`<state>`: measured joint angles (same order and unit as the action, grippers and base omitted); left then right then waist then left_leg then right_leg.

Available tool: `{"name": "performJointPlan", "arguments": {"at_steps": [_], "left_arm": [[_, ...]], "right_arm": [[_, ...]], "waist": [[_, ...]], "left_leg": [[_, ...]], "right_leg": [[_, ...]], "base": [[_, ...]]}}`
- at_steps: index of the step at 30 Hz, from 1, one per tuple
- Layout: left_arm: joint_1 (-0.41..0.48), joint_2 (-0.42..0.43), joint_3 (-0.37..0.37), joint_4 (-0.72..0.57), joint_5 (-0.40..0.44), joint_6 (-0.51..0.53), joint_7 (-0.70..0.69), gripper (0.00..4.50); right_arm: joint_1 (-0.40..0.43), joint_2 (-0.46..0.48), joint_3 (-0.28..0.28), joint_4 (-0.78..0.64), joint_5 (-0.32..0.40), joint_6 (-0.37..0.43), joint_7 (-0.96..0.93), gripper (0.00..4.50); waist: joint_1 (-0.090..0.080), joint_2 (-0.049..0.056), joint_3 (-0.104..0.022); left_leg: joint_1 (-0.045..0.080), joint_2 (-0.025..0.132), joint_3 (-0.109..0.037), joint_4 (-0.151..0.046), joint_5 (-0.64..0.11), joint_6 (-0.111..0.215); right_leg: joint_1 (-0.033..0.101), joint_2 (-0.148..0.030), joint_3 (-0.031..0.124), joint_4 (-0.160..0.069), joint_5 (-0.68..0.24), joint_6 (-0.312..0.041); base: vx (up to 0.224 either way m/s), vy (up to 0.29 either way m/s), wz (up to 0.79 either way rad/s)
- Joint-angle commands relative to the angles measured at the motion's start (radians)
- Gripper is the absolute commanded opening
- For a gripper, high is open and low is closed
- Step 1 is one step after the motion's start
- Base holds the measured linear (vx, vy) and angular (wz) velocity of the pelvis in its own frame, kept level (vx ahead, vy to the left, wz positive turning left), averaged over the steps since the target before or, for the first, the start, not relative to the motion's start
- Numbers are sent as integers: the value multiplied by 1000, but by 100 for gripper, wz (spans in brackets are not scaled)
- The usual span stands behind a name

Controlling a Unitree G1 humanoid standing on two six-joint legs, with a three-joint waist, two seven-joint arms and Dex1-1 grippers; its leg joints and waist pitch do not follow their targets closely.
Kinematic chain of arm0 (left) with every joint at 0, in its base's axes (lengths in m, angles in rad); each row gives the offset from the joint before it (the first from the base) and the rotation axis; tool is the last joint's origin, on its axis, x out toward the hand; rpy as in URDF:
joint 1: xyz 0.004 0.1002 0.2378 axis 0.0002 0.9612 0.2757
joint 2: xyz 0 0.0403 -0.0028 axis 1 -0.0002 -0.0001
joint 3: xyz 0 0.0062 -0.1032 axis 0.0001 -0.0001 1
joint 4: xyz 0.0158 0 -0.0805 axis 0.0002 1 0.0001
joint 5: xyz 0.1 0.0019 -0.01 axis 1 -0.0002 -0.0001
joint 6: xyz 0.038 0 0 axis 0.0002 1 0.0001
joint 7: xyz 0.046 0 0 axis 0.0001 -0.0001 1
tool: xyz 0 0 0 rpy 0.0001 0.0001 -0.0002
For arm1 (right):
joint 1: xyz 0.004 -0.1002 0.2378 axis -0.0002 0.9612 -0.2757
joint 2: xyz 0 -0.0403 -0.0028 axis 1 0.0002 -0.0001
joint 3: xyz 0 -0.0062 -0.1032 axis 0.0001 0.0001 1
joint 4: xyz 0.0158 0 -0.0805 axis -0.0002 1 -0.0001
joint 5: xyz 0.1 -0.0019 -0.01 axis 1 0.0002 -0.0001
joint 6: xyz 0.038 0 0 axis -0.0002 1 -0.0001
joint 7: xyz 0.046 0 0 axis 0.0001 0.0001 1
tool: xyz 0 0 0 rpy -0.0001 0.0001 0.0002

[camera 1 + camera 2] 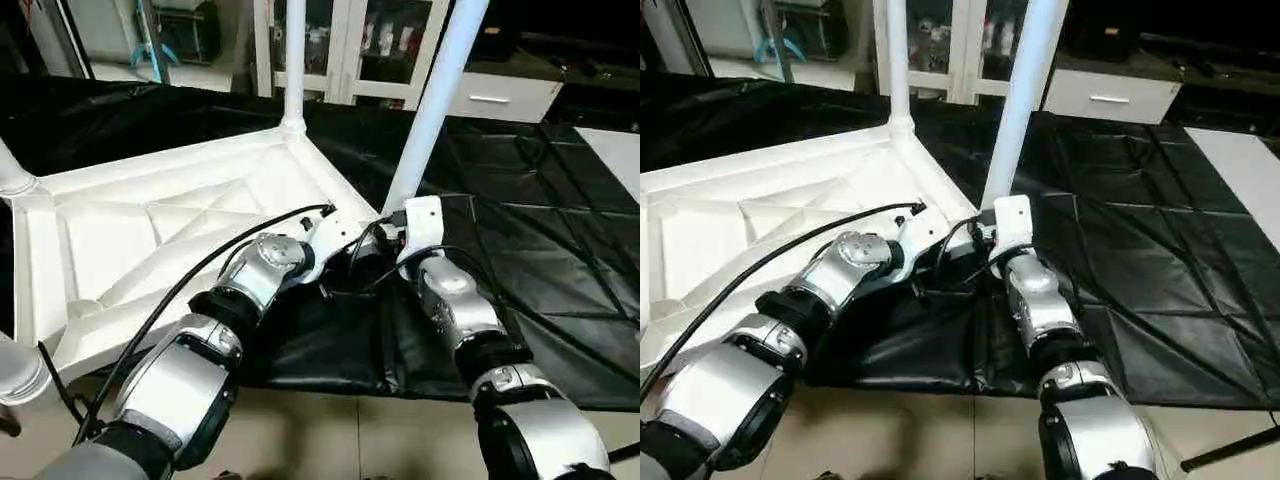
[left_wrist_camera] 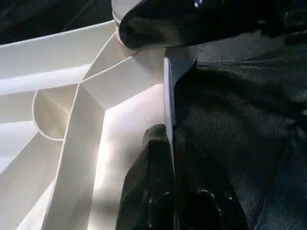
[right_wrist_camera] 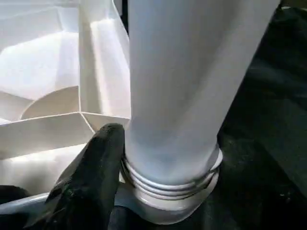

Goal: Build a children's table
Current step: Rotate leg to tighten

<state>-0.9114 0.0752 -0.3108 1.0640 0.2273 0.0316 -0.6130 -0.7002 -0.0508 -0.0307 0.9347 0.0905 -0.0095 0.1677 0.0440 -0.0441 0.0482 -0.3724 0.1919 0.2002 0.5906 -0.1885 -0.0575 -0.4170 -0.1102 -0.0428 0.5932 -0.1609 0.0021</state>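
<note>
The white tabletop (image 1: 150, 220) lies upside down on a black sheet, its ribbed underside facing up. A white leg (image 1: 435, 100) leans up from the near right corner, and its threaded end (image 3: 168, 184) sits in the corner socket. My right gripper (image 1: 392, 222) is opening at this leg's base, with one black finger (image 3: 96, 167) beside it just above the threads. My left gripper (image 2: 170, 143) is shut on the tabletop's thin rim (image 2: 169, 96) beside that corner, one finger on each side of the wall. Another leg (image 1: 295, 60) stands upright in the far corner. Two more legs (image 1: 10, 170) (image 1: 15, 375) show at the left edge.
The black sheet (image 1: 520, 200) stretches to the right and behind the tabletop. A white cabinet with glass doors (image 1: 350, 50) and a white drawer unit (image 1: 500, 95) stand at the back. Pale floor tiles (image 1: 330, 440) lie in front. A black cable (image 1: 180, 290) runs along my left forearm.
</note>
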Motion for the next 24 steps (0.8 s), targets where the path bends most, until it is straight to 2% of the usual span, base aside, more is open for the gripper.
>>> {"name": "performJointPlan", "arguments": {"at_steps": [1,3,4,5,6,7,9,11,12,13,16,18,19,20,21,24], "left_arm": [[-15,-5,-1,-25,9,-65,54,0],[-11,1,-1,-12,12,-81,46,0],[-8,6,0,-6,12,-93,37,0],[-5,11,-2,-5,13,-105,25,0],[-5,11,-2,-5,13,-105,25,0],[6,23,-8,-11,13,-122,-13,0],[14,31,-11,-16,12,-140,-40,0],[32,53,-16,-29,4,-172,-99,0],[32,53,-16,-29,4,-172,-99,0],[54,82,-21,-40,-12,-194,-181,0],[95,123,-33,-73,-38,-243,-325,0],[123,156,-46,-104,-49,-243,-413,0],[138,175,-56,-123,-54,-248,-459,0],[148,185,-60,-135,-59,-249,-486,0],[160,196,-63,-149,-65,-251,-518,0],[199,230,-66,-199,-79,-245,-590,0]], "right_arm": [[41,59,71,-46,31,-3,175,333],[63,41,65,-87,41,-23,203,354],[85,22,69,-127,44,-31,225,369],[101,9,69,-160,52,-26,242,378],[101,9,69,-160,52,-26,242,382],[147,-28,66,-252,75,-2,275,389],[177,-56,70,-313,86,19,316,410],[226,-114,67,-412,112,57,391,420],[226,-114,67,-412,112,57,391,420],[268,-185,63,-495,132,82,477,442],[305,-275,62,-570,160,115,601,442],[326,-339,81,-613,173,139,692,442],[338,-380,95,-635,176,154,752,442],[344,-402,104,-644,175,158,783,442],[352,-427,114,-657,175,167,816,442],[368,-503,134,-679,175,195,903,442]], "waist": [[6,5,-69],[4,7,-67],[3,5,-67],[3,8,-66],[2,7,-67],[2,9,-66],[2,6,-65],[0,9,-64],[2,8,-64],[4,7,-63],[12,5,-62],[19,6,-59],[20,-4,-58],[21,-5,-58],[26,-1,-56],[27,-3,-56]], "left_leg": [[14,29,-10,-70,-176,85],[12,31,-13,-75,-208,75],[14,31,-13,-75,-217,66],[17,31,-12,-75,-221,64],[16,31,-12,-74,-222,63],[14,31,-12,-75,-224,64],[10,32,-14,-75,-219,72],[13,31,-13,-74,-222,78],[13,33,-13,-74,-224,79],[12,32,-14,-74,-223,80],[11,33,-13,-73,-213,93],[14,37,-12,-76,-238,86],[14,38,-12,-77,-257,79],[13,39,-13,-77,-260,77],[15,42,-13,-78,-260,76],[15,42,-14,-80,-275,64]], "right_leg": [[52,-30,22,-53,-73,-258],[55,-32,22,-55,-111,-244],[52,-30,22,-58,-124,-237],[51,-28,23,-59,-120,-238],[51,-29,24,-58,-118,-240],[53,-28,24,-59,-119,-237],[56,-30,24,-59,-117,-229],[53,-27,24,-61,-132,-235],[54,-29,25,-62,-133,-233],[54,-29,25,-62,-139,-234],[55,-29,26,-61,-130,-235],[50,-32,27,-63,-174,-237],[49,-33,26,-65,-204,-231],[51,-34,27,-64,-212,-229],[47,-37,29,-65,-218,-227],[46,-37,28,-65,-240,-221]], "base": [[0,0,0],[0,0,0],[0,0,0],[0,0,0],[0,0,0],[0,0,0],[0,0,0],[0,0,0],[0,0,0],[0,0,0],[0,0,0],[0,0,0],[0,0,0],[0,0,0],[0,0,0],[0,0,0]]}}
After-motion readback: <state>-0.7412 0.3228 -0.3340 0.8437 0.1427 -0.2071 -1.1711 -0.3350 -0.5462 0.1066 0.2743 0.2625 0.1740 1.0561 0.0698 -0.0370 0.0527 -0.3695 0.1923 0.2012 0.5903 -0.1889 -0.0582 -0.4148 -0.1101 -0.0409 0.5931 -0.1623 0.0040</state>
